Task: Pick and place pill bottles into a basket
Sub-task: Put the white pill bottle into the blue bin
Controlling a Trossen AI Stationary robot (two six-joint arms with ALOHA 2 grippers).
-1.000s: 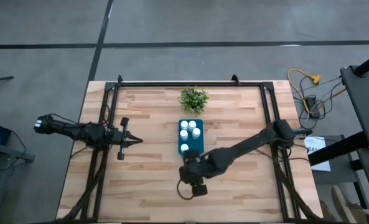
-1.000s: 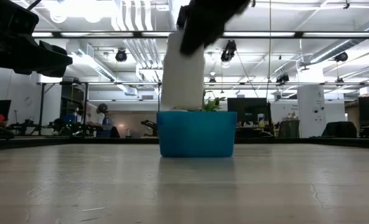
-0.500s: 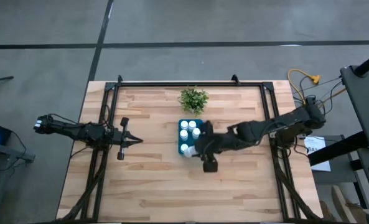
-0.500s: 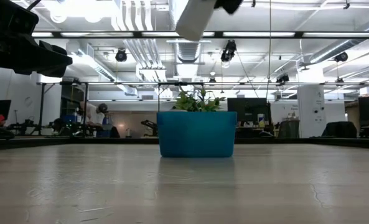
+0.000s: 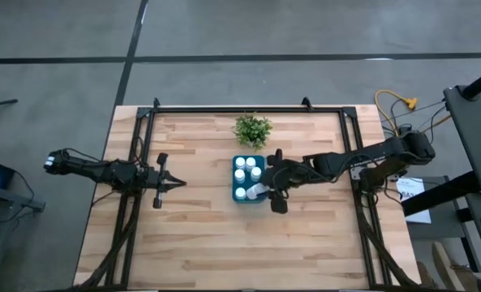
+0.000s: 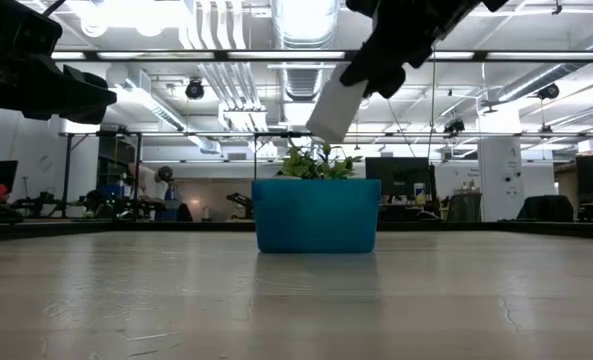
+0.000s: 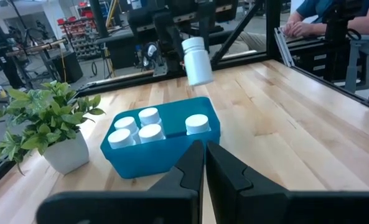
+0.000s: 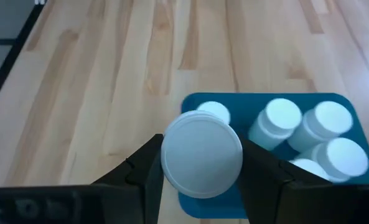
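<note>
Pale butcher-block table [image 5: 199, 235], planks running lengthwise, dark metal frame along its edges; grey concrete floor around it. Low view looks into a workshop hall with ceiling ducts and strip lights.

Basket [image 5: 248, 180]: teal plastic, rectangular, rounded corners, near table centre. Five pill bottles inside [image 7: 148, 126], smooth white cylinders with round flat caps, upright, clustered.

Small leafy plant [image 5: 252, 129] in a white pot just beyond the basket's far end, apart from it.

Right gripper [image 5: 264, 189] reaches in from the table's right side, jaws clamped on a sixth pill bottle [image 6: 336, 107], held tilted in the air above the basket's near-right part, clear of the rim.

Left gripper [image 5: 173, 184] waits at the table's left edge, fingers [image 7: 189, 169] pressed together, holding nothing.
</note>
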